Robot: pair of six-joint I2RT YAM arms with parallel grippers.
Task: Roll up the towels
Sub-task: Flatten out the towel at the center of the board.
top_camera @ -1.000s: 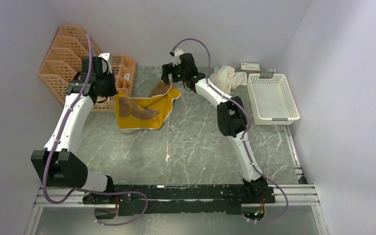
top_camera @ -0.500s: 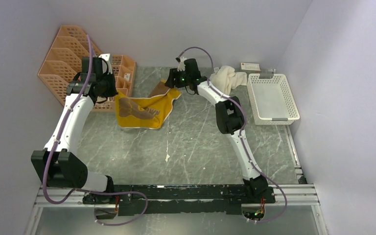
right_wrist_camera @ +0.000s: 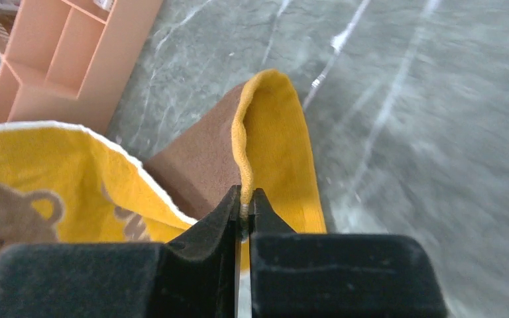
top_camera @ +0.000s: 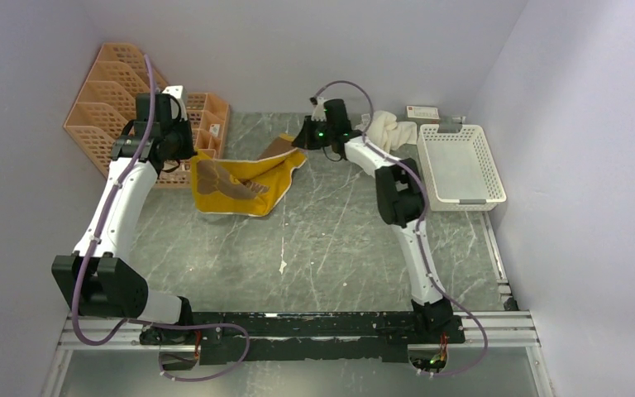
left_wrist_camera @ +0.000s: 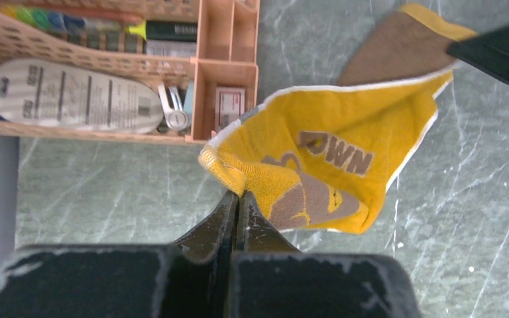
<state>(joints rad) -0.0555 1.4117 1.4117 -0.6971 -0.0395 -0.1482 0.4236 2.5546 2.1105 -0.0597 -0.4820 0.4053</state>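
Note:
The brown and mustard-yellow towel (top_camera: 244, 182) hangs slack between both arms at the back of the table, its lower part lying on the table. My left gripper (left_wrist_camera: 238, 196) is shut on the towel's (left_wrist_camera: 331, 165) left corner, the cloth bunched at the fingertips. On the other side, my right gripper (right_wrist_camera: 245, 196) is shut on the folded yellow edge of the towel (right_wrist_camera: 272, 146), brown side showing beside it. In the top view the left gripper (top_camera: 192, 157) holds the left corner and the right gripper (top_camera: 300, 144) the right. The cream-white towel (top_camera: 384, 132) lies crumpled behind the right arm.
An orange plastic organiser (top_camera: 107, 112) with stationery stands at the back left, close to the left gripper. A white basket (top_camera: 461, 167) sits at the back right, with a small box (top_camera: 422, 112) behind it. The grey marble table (top_camera: 314, 248) stretches toward the arm bases.
My right gripper has come down and closed on the towel's right edge. The left gripper has kept its grip and shifted slightly.

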